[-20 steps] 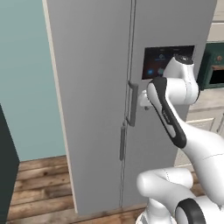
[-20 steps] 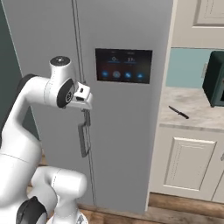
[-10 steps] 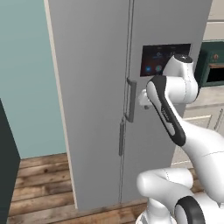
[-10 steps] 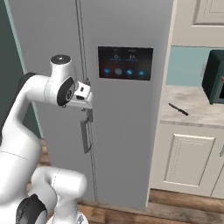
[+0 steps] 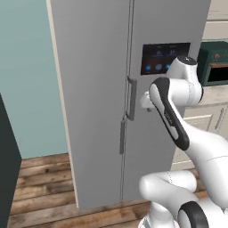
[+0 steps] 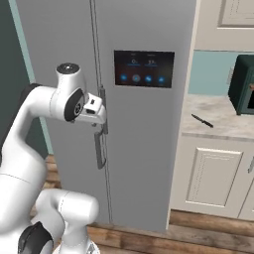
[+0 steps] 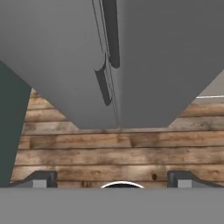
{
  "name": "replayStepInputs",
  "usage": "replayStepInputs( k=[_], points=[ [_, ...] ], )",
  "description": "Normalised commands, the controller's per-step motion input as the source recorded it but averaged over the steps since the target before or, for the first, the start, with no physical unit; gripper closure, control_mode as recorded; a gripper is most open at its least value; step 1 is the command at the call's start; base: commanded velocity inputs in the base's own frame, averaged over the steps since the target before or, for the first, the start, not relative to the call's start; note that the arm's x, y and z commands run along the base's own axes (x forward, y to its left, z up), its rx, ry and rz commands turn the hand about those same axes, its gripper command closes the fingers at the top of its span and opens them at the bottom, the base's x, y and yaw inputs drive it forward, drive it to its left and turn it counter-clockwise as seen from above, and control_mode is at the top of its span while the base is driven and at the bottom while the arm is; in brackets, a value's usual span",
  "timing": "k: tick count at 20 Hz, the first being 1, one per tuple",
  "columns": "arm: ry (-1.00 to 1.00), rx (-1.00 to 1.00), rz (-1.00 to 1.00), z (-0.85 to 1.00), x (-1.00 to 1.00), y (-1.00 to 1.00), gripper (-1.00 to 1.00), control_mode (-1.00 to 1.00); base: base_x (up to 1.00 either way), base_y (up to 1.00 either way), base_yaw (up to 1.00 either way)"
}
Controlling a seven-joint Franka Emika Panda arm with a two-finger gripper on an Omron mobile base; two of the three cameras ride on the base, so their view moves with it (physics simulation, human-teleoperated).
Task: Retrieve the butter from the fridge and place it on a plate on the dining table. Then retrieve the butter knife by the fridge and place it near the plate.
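The grey double-door fridge (image 5: pixel 98 67) (image 6: pixel 144 149) (image 7: pixel 57 52) stands shut, with blue lights on its dark panel (image 6: pixel 144 68). My gripper (image 5: pixel 144 100) (image 6: pixel 99 111) (image 7: pixel 111 180) is open, right beside the upper handle (image 5: pixel 130 98) (image 6: pixel 102 106) of the right door, with nothing between its fingers. In the hand view both long handles (image 7: pixel 110 33) sit on the grey doors, well above the wood floor. The butter knife (image 6: pixel 202 120) lies on the counter to the right of the fridge. The butter, the plate and the dining table are out of view.
A marbled counter (image 6: pixel 218 126) on cream cabinets (image 6: pixel 211 176) adjoins the fridge on the right, with a dark green oven (image 6: pixel 243 84) (image 5: pixel 213 67) on it. A dark tall body (image 5: pixel 6 169) stands at the left. The floor is wood planks (image 7: pixel 109 148).
The whole picture has shifted slightly, so the base has moved a little. The hand stays beside the right door's handle with its jaws open.
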Motion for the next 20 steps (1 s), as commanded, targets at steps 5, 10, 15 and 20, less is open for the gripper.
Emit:
replayStepInputs(
  k=[5, 10, 15, 20],
  points=[
    [-0.13, 0.0, 0.0, -0.14, 0.24, 0.16, -1.0, -1.0, 0.0, 0.0, 0.0],
    [-0.13, 0.0, 0.0, -0.18, 0.68, -0.05, -1.0, -1.0, 0.0, 0.0, 0.0],
    [0.0, 0.0, 0.0, -0.08, 0.86, -0.03, -1.0, -1.0, 0.0, 0.0, 0.0],
    [-0.08, -0.03, -0.04, -0.16, 0.65, -0.05, -1.0, -1.0, 0.0, 0.0, 0.0]
  ],
)
